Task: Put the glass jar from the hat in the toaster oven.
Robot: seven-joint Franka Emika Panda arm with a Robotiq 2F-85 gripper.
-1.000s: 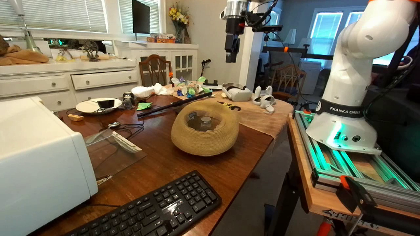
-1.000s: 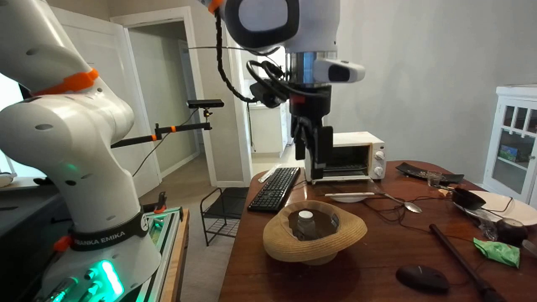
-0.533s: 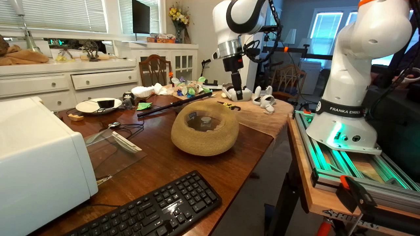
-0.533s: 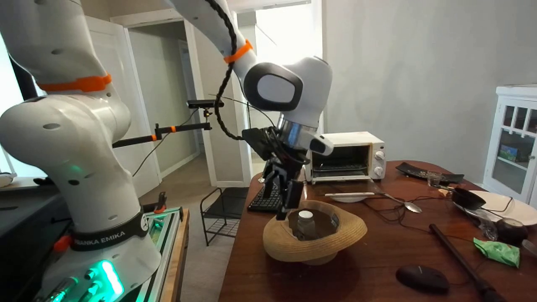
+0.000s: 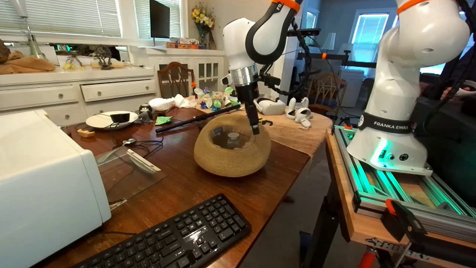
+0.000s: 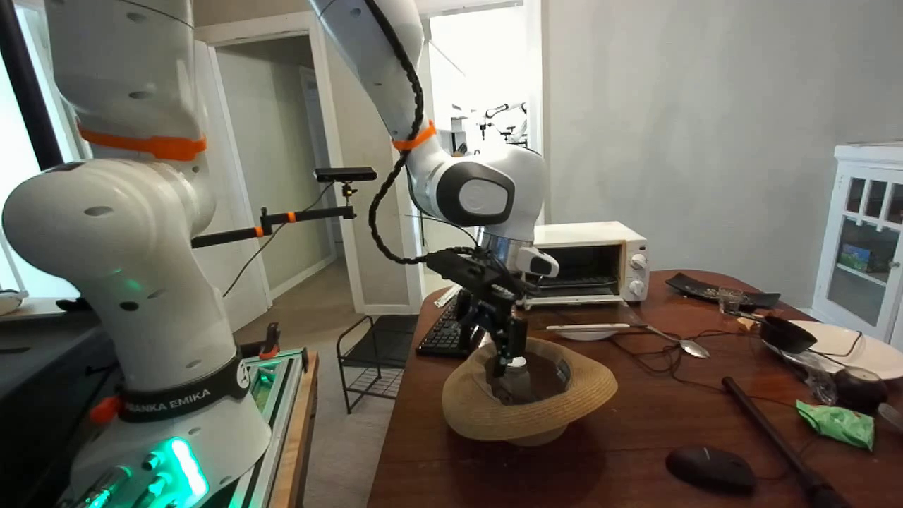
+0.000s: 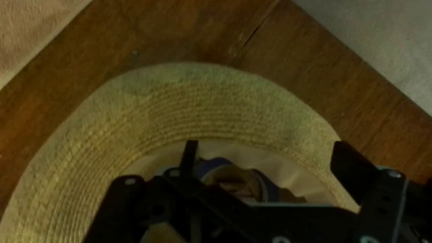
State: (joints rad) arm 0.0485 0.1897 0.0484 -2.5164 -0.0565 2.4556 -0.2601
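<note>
The glass jar point(image 6: 518, 386) with its pale lid stands upright inside the hollow of the straw hat point(image 5: 233, 163). My gripper point(image 5: 255, 131) hangs low over the brim in both exterior views, tilted, with its tips close to the jar's lid. One finger partly covers the jar in an exterior view. Seen from the wrist, the fingers point(image 7: 349, 172) stand wide apart over the hat's crown, with nothing held between them; the jar cannot be made out there. The white toaster oven point(image 6: 589, 231) sits beyond the hat, its dark interior showing and its glass door lowered.
A black keyboard point(image 5: 178, 238) lies between hat and table edge. Cables and a spoon point(image 6: 693, 348) lie around the oven's front. A black mouse point(image 6: 710, 467), a long black rod point(image 5: 199, 119) and a white plate point(image 5: 106, 120) share the tabletop.
My arm has come down from high above the table and leaned over, bringing the gripper to the hat's opening. The gripper has stayed open; hat and jar have not moved.
</note>
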